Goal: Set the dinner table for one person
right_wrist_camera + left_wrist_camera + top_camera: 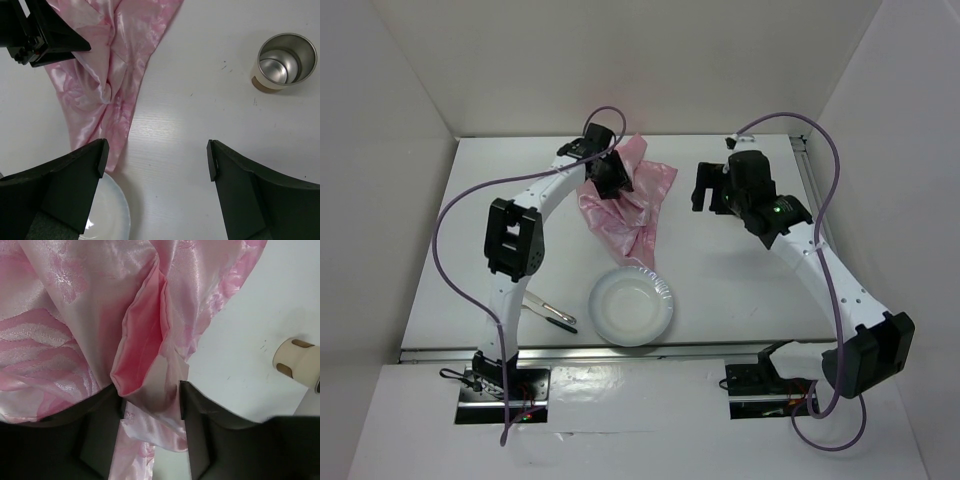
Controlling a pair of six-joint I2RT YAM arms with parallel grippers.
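Two containers sit on the dinner table [740, 290], the flat white surface with white walls on three sides. One is a round plate [632, 305] near the front edge, shallow, glossy and white, showing only its bare inside. The other is a small cup [274, 65], standing upright and seen from above in the right wrist view: cream outside, bright steel inside, with only that metal lining showing.

A pink cloth [630, 205] lies crumpled beyond the plate, towards the middle of the table. It is shiny and satin-like with a faint flower pattern, and its lower corner reaches just to the plate's far rim. Slim cutlery [552, 312] with a dark end lies flat to the left of the plate, close to the left arm.

The left gripper [150, 392] is down on the cloth with its dark fingers drawn in on a raised fold, and the fabric fills the gap and touches both. The right gripper [157, 150] hangs above bare table between cloth and cup, its fingers spread wide, holding and touching nothing
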